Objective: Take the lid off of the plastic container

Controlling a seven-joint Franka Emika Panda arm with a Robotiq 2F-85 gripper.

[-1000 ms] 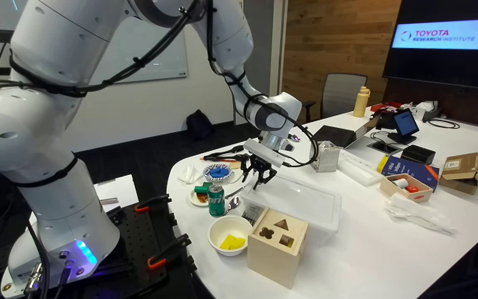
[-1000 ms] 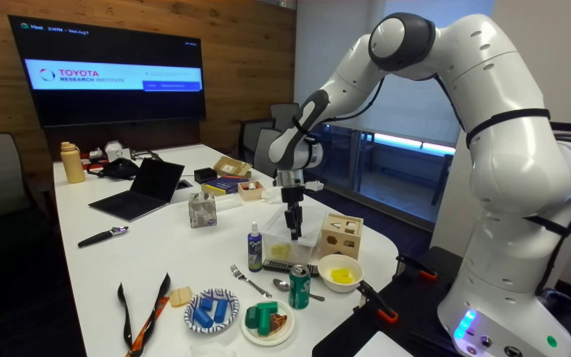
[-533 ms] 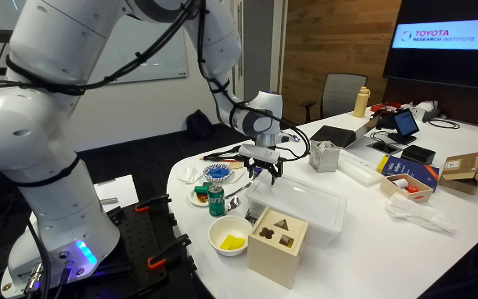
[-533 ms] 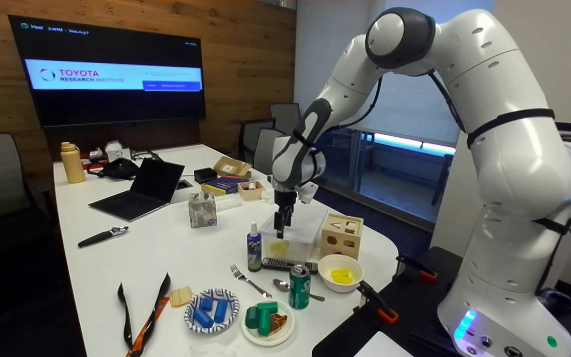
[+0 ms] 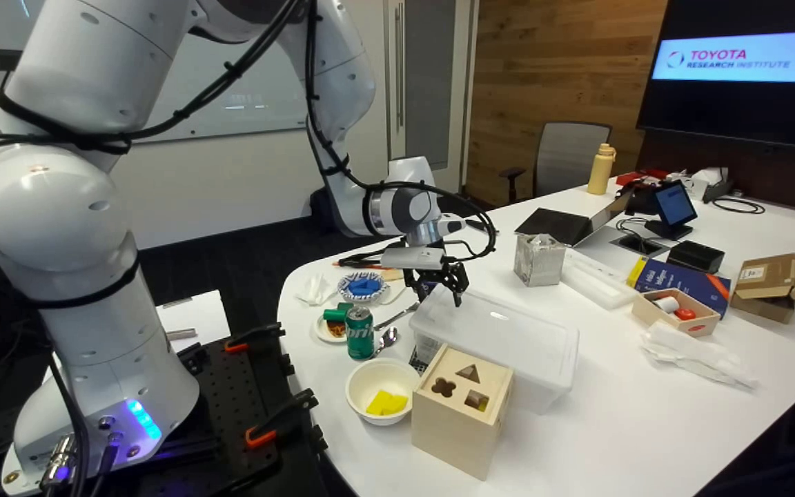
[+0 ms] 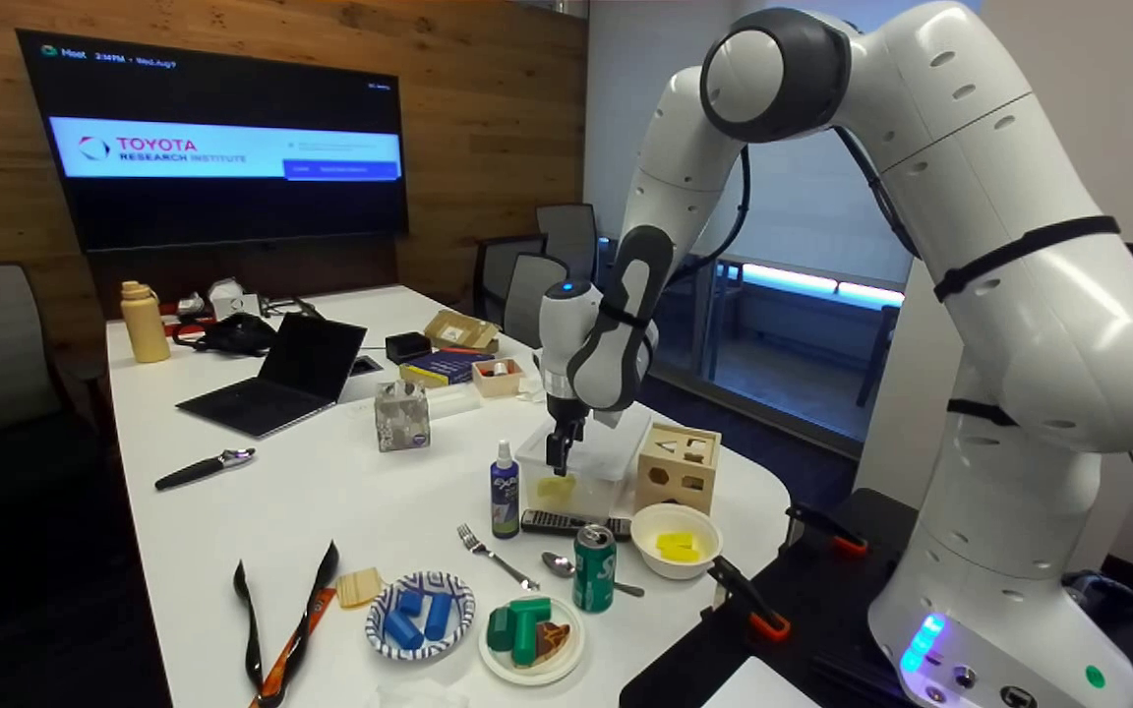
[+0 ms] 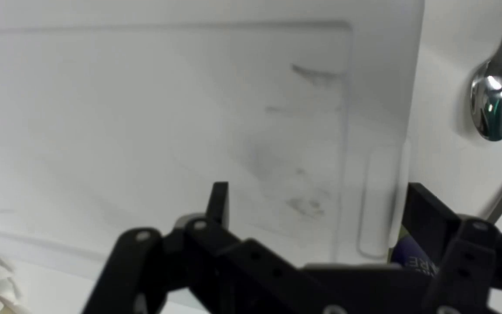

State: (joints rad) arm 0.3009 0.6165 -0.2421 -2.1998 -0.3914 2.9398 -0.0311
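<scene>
1 lid (image 7: 159,131) tab (image 7: 377,211), wrist view only

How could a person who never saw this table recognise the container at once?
In an exterior view, start from the table; near its rounded end is the wooden box with cut-out holes. Just left of it there, between it and the purple bottle, stands the container, its lid on. Unlike both neighbours, it is whitish, translucent and wider than either.
</scene>
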